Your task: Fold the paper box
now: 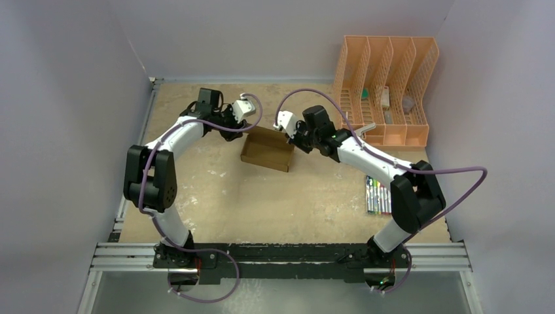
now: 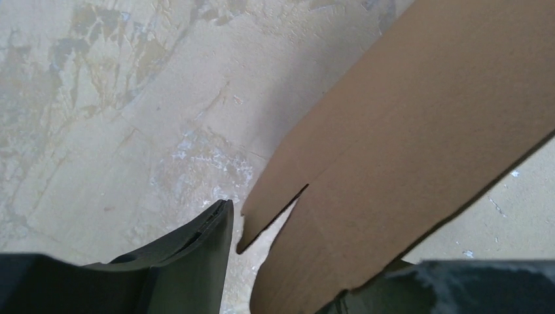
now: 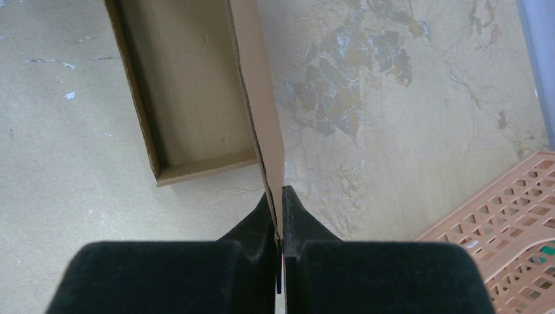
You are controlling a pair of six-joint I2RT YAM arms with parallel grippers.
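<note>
Colour key: plain brown cardboard paper box; orange lattice-walled plastic file rack; mottled tan, white-scuffed table; multicoloured marker pack; purple cables; grey surrounding walls.

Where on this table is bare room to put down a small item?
The widest bare patch of table lies between the paper box and the near rail. A narrower strip runs along the back wall. Crowded: around the box, at the left tool and right tool, and rightward by the orange rack and markers.
</note>
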